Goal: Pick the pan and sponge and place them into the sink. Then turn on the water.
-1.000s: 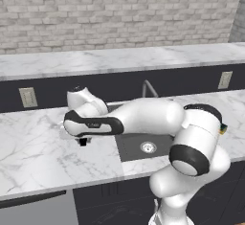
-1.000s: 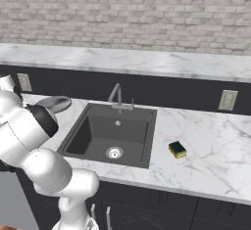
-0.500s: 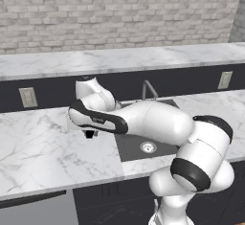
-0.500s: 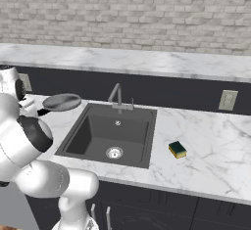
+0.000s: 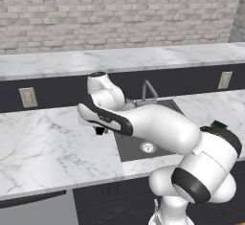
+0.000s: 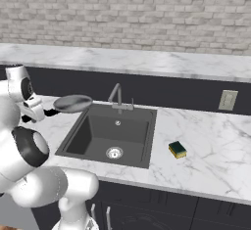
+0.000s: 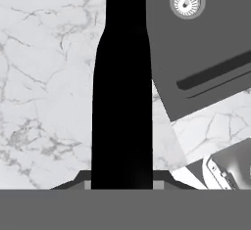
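The claw point(image 6: 40, 111) is clamped on the black handle of the pan point(image 6: 72, 103), holding it in the air above the counter point(image 6: 206, 170), just beside the sink's point(image 6: 109, 133) left rim. The sponge point(image 6: 177, 149) lies on the counter just right of the sink.

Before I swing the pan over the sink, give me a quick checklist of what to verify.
1. Pan held: ok, the end effector is shut on its black handle.
2. Pan clear of the counter: ok, it hangs above the marble, left of the sink.
3. Basin free: ok, just the drain shows inside.
4. Faucet out of the path: cannot tell, it arches over the rear rim.
5. Sponge still waiting: ok, on the counter right of the sink.
6. Water off: ok, no stream.
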Motion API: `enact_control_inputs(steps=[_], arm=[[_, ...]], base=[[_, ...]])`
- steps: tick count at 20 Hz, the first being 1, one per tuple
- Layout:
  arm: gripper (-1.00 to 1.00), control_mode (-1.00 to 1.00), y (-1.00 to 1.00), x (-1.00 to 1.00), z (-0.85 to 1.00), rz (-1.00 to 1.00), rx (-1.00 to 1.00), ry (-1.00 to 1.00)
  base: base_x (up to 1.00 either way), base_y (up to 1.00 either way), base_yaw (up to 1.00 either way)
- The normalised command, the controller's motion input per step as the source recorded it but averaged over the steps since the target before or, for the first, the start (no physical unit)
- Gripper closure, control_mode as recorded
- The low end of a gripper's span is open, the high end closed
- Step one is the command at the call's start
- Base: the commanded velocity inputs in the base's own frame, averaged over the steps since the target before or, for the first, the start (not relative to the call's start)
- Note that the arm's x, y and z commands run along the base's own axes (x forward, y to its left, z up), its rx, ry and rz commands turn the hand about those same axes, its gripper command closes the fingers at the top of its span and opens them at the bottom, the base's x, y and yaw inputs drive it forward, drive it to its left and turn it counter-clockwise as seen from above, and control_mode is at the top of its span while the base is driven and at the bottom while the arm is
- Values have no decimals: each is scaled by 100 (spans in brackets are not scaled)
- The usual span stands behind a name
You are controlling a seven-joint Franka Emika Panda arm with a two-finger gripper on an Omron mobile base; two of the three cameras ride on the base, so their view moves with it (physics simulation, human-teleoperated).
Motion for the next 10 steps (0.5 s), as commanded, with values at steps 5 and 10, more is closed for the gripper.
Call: enact_control_inputs(steps=[5, 10], arm=[[100, -100, -41, -14, 0, -8, 0, -1], [100, -100, -35, -26, -3, -7, 0, -2]], base=[[0, 0, 0], [0, 0, 0]])
